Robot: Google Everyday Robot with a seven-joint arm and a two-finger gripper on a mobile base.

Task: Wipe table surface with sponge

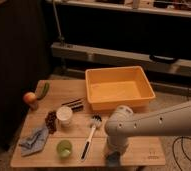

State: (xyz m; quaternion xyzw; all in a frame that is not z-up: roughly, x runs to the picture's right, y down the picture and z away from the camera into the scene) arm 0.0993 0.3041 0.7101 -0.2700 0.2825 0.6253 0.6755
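Observation:
My gripper [113, 154] points down at the front edge of the wooden table [145, 144], right of centre. The white arm reaches in from the right and bends above it. A small pale bluish patch [112, 159] shows between the gripper's fingers, above the table top; it may be the sponge, but most of it is hidden by the wrist.
An orange bin [119, 89] stands at the back right. A dish brush [90, 135] lies just left of the gripper. Further left are a green cup [64, 148], a white cup [64, 114], a blue-grey cloth [34, 140] and a fruit [30, 97].

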